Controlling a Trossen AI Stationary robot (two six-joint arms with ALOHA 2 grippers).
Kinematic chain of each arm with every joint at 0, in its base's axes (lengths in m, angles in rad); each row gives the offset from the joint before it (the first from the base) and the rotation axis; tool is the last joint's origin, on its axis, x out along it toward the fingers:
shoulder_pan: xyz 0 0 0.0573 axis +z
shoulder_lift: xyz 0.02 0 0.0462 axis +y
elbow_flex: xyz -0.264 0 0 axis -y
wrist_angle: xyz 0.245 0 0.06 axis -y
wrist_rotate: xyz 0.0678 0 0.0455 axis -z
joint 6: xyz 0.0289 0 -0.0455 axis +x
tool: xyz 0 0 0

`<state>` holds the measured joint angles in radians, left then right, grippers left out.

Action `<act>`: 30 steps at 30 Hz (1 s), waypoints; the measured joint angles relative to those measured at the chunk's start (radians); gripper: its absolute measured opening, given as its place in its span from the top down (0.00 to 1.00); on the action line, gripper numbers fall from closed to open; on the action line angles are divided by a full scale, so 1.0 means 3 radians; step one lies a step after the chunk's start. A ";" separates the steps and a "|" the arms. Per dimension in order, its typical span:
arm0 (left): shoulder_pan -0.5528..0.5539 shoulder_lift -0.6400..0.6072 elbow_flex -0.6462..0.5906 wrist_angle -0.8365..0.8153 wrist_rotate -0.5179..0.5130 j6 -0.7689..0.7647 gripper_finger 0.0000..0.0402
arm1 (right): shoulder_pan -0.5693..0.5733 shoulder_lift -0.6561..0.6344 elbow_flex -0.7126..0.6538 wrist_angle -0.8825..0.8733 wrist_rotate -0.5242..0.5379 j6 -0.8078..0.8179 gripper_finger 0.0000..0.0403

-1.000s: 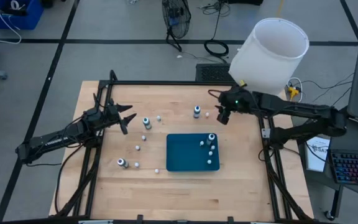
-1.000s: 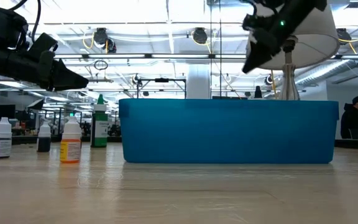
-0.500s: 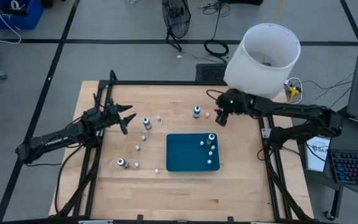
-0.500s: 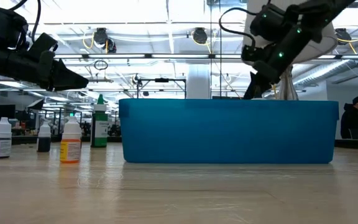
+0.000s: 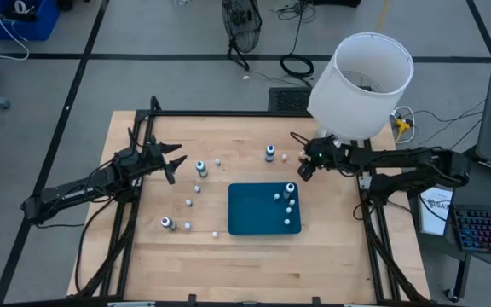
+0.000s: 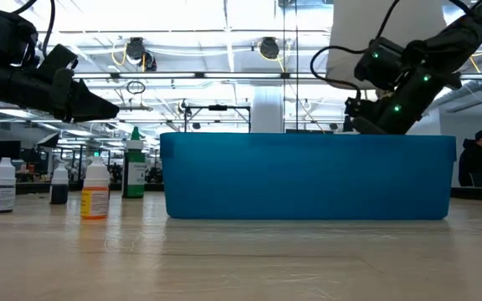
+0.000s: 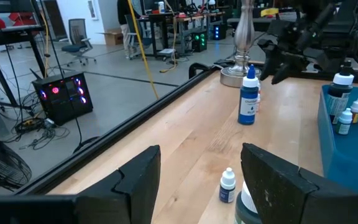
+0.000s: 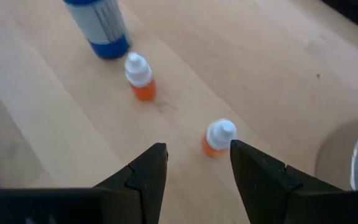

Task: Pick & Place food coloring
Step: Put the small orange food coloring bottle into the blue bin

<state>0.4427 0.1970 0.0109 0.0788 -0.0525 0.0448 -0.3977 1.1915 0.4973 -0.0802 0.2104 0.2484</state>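
Several tiny food coloring bottles stand on their bases on the wooden table, among them a blue one [image 5: 269, 153], a small orange one [image 5: 285, 157] and one near the left arm [image 5: 201, 168]. More stand in the teal tray [image 5: 254, 213]. My right gripper [image 5: 304, 168] is open and low near the table's far right. In its wrist view the gripper [image 8: 197, 165] has an orange white-capped bottle [image 8: 216, 138] just ahead of its fingers, untouched, with a second one [image 8: 140, 78] and the blue bottle [image 8: 101, 28] beyond. My left gripper [image 5: 173, 162] waits open above the left side.
A lamp with a big white shade [image 5: 362, 81] stands at the table's far right corner, over my right arm. The low view shows the tray's wall [image 6: 308, 176] in front and bottles [image 6: 95, 191] to its left. Bare wood lies along the near edge.
My right gripper has come down from high above the tray's far side to just above the table, shifting slightly toward the near edge, and its arm has dropped low. The white lampshade has tipped to a different angle. My left arm has kept still.
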 joint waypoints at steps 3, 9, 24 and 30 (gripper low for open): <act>0.0001 0.0000 -0.0001 0.0000 0.0000 0.0000 0.44 | 0.0000 0.0000 0.0001 0.0013 0.0023 0.0006 0.59; 0.0001 0.0000 -0.0001 0.0000 0.0000 -0.0001 0.44 | -0.0001 0.0000 0.0001 -0.0002 0.0340 -0.0018 0.59; 0.0001 0.0000 -0.0001 0.0000 0.0000 0.0000 0.44 | -0.0014 0.0481 0.0004 0.0311 0.0256 -0.0054 0.59; 0.0001 0.0000 -0.0001 0.0000 0.0001 0.0000 0.44 | -0.0014 0.0530 0.0004 0.0496 0.0252 -0.0166 0.59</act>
<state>0.4430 0.1970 0.0107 0.0788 -0.0523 0.0448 -0.4019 1.3506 0.4984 0.0687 0.2859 0.1985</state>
